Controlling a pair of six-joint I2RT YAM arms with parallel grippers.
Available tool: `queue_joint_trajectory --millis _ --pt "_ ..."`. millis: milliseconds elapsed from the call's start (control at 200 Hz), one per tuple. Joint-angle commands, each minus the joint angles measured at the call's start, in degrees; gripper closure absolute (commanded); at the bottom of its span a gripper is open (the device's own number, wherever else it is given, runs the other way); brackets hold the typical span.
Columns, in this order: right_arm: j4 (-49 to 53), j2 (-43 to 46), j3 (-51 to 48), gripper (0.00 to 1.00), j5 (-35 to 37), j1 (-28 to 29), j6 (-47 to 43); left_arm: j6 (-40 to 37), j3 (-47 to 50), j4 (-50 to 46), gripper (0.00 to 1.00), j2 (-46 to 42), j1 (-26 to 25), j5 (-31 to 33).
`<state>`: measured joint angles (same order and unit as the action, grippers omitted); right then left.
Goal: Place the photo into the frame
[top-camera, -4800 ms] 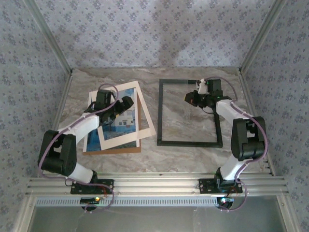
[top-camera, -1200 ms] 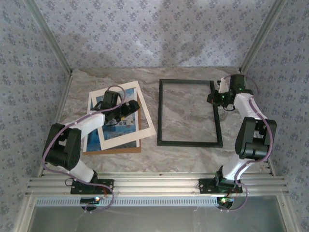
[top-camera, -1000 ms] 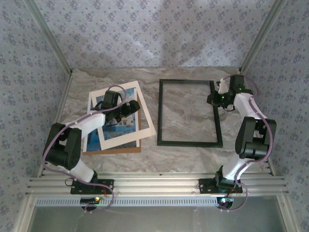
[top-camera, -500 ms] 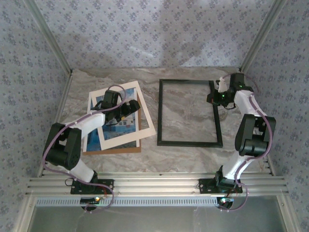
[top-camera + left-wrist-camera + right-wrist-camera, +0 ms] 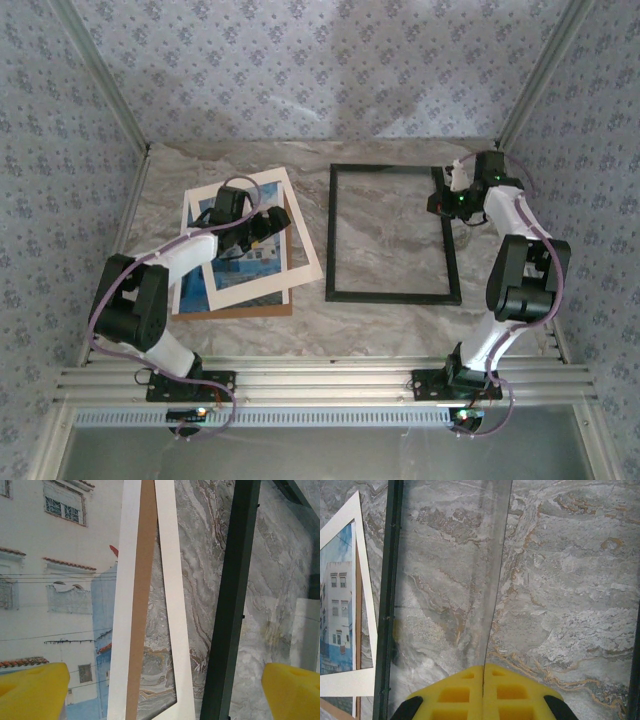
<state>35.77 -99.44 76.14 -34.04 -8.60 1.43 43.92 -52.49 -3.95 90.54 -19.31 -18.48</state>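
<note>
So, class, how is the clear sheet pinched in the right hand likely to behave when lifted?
The clear sheet is probably fairly stiff: its edge runs nearly straight up from the right hand, without drooping. It is likely slippery and perhaps breakable, as it looks smooth and glassy. Held at one edge only, it may swing or twist.

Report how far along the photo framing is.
Done: nothing placed yet; the photo lies on the brown board, left of the frame. In hand: the right gripper pinches a clear pane over the frame; the left gripper hangs open above the photo. Left: grasp the photo and lay it in the frame.
</note>
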Motion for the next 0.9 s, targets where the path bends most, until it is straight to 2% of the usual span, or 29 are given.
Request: queue_joint_trajectory --millis 0,310,405,545,655,900 --pt "2.97 -1.01 1.6 1.0 -1.22 0.28 -1.44 -1.4 -1.99 -0.89 0.02 1.26 -0.38 -0.76" --pt "-1.05 -1.24 -0.63 1.0 -1.29 1.73 0.65 -1.22 -2.89 -0.87 0.02 2.04 -0.86 -1.02" --pt "-1.05 -1.33 -0.99 0.97 -1.05 2.06 1.41 -1.22 -3.12 -1.2 0.01 2.12 -0.9 -1.03" --pt "-3.38 -0.54 -1.96 0.88 -0.06 2.09 3.11 -1.46 -3.49 -1.6 0.01 2.18 -0.96 -0.94" --pt "-3.61 -0.34 -2.4 0.75 0.96 2.14 3.83 -1.4 -3.81 -1.59 0.01 2.49 -0.99 -0.94" --pt "-2.29 -0.91 -2.54 0.54 6.33 2.21 5.02 -1.62 -4.24 -1.77 0.01 2.75 -0.99 -1.03"
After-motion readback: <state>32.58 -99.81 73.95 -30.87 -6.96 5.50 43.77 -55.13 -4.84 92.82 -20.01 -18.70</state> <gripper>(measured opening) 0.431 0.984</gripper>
